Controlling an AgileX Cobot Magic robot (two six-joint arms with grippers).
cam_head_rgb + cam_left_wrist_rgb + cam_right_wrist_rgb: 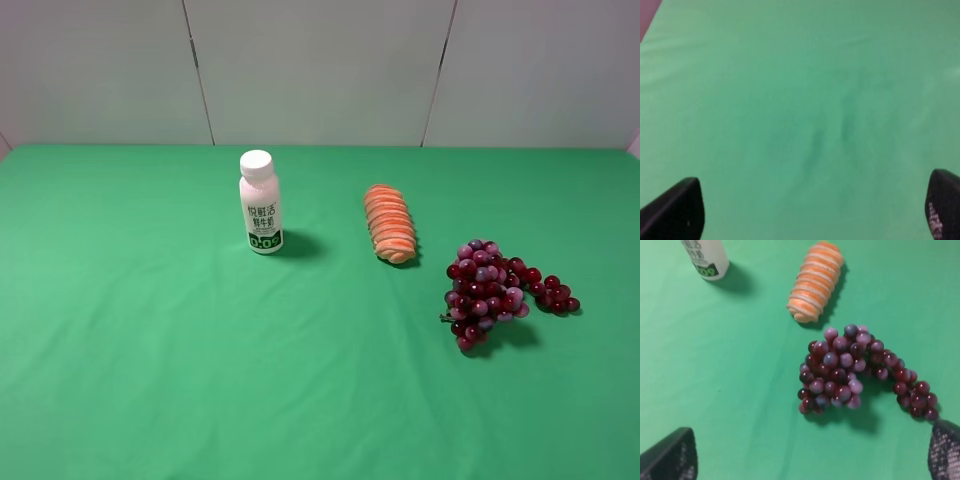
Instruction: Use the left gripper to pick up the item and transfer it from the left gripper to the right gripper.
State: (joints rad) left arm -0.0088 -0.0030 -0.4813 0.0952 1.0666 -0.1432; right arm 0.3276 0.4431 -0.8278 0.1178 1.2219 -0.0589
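Note:
The bunch of dark red and purple grapes (498, 289) lies on the green cloth at the right of the exterior high view. It also shows in the right wrist view (855, 371), ahead of my right gripper (812, 460). That gripper's fingers (671, 456) stand wide apart and hold nothing. My left gripper (812, 212) is also open and empty, its black fingers (677, 210) spread over bare green cloth. Neither arm shows in the exterior high view. No green leaf is visible on the grapes.
A white bottle with a white cap (260, 203) stands upright left of centre. An orange ridged bread-like roll (388, 223) lies between the bottle and the grapes, also in the right wrist view (816, 281). A pale wall runs behind the green cloth (150, 350).

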